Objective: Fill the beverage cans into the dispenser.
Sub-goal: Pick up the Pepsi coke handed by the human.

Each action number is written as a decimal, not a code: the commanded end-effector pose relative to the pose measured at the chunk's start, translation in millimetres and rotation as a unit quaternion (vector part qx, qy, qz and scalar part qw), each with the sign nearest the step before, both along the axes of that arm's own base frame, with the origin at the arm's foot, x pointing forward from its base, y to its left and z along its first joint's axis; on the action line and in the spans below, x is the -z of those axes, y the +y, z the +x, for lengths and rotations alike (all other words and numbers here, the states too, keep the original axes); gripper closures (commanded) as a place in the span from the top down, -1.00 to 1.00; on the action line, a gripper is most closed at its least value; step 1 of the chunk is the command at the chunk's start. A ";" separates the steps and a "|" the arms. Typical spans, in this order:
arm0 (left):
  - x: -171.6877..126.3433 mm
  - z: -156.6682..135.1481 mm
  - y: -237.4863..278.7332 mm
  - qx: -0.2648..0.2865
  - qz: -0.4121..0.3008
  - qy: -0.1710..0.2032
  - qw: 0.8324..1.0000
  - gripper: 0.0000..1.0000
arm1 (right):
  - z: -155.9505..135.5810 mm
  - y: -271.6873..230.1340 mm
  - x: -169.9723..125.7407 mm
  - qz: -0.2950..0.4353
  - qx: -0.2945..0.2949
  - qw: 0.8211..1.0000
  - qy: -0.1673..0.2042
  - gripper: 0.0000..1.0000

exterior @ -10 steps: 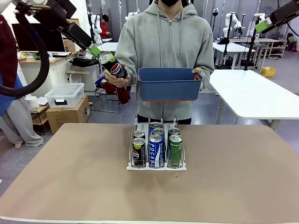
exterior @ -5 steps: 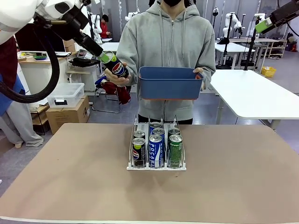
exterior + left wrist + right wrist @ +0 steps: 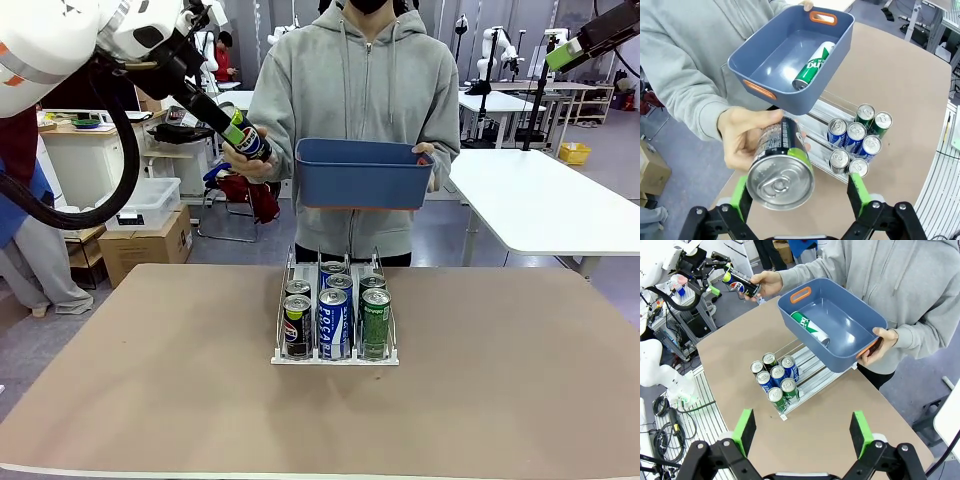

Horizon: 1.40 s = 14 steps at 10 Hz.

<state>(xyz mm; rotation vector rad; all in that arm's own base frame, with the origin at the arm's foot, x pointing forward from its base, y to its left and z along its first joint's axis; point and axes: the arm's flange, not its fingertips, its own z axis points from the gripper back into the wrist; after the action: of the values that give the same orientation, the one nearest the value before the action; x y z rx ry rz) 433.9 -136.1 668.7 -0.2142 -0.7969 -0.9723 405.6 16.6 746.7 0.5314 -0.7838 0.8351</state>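
My left claw (image 3: 799, 189) is wide open, one green pad on each side of a black can (image 3: 781, 175). I look right at its silver top. A person's hand (image 3: 747, 135) holds this can up in the air, past the table's far edge. From the front I see its round Pepsi mark (image 3: 250, 145).

My right claw (image 3: 802, 424) is open too, high up, with nothing in it.

Below, the dispenser (image 3: 335, 358) stands at the middle of the table's far edge, with lots of bare room in front of it and on both sides. It holds two black cans (image 3: 296, 325) with the Pepsi mark, three blue cans (image 3: 333, 322) that say "POCA", and two green cans (image 3: 375, 320).

Farther off, the person holds a blue tub (image 3: 360, 185). From the front, its wall hides the inside. My wrist views look in: a green can (image 3: 812, 67) lies there, with white letters I cannot read.
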 end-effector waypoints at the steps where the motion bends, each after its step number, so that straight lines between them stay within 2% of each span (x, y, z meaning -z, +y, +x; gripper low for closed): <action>1: 6.3 5.6 2.5 0.004 -0.026 -0.013 1.000 1.00 | -0.2 0.2 0.6 0.000 0.000 1.000 0.001 1.00; 4: 7.8 15.1 1.7 -0.006 -0.039 -0.022 0.999 1.00 | -0.2 0.2 0.6 0.000 0.000 1.000 0.001 1.00; 10: 4.6 12.1 -1.1 -0.019 -0.026 -0.011 0.999 1.00 | -0.2 0.2 0.6 0.000 0.000 1.000 0.001 1.00; 11: 5.3 11.3 -2.4 -0.034 -0.014 -0.022 0.999 -0.11 | -0.2 0.2 0.6 0.000 0.000 1.000 0.001 1.00; 12: 5.6 11.7 -2.1 -0.035 -0.014 -0.023 0.999 -0.16 | -0.2 0.2 0.6 0.000 0.000 1.000 0.001 1.00; 13: 6.1 12.4 -1.0 -0.036 -0.012 -0.022 0.999 -1.00 | -0.2 0.2 0.6 0.000 0.000 1.000 0.001 1.00; 14: 7.2 11.5 -1.7 -0.040 -0.011 -0.022 0.999 -1.00 | -0.2 0.2 0.6 0.000 0.000 1.000 0.001 1.00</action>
<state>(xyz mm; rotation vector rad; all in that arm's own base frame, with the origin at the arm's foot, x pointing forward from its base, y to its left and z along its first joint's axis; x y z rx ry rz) 446.0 -137.7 665.7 -0.2070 -0.8511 -0.9226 405.6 16.6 746.7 0.5314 -0.7838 0.8351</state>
